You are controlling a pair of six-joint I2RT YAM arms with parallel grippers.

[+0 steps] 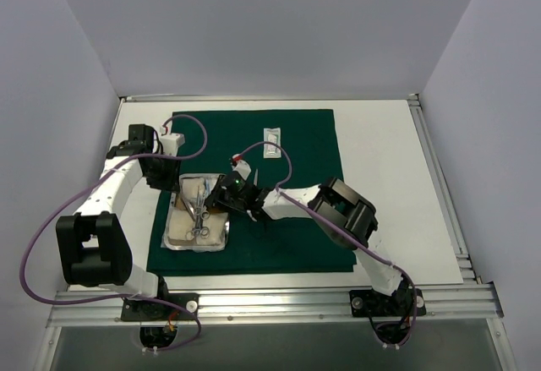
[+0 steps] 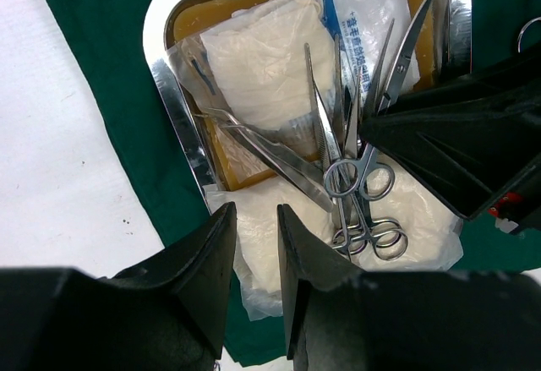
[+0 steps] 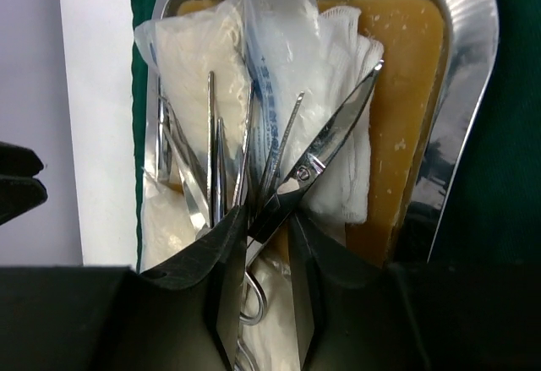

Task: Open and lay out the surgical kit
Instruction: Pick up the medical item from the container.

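Green cloth spread flat on white counter. Your left claw hovers at tray's left side, fingers narrowly apart, nothing between them. Steel tray sits on cloth's left part. Tan liner inside, gauze packets on liner, tweezers and scissors heaped on top. Your right claw straddles scissors' shank, fingers close either side; cannot tell if clamped. Further right, small white packet lies alone on cloth, well apart from tray.
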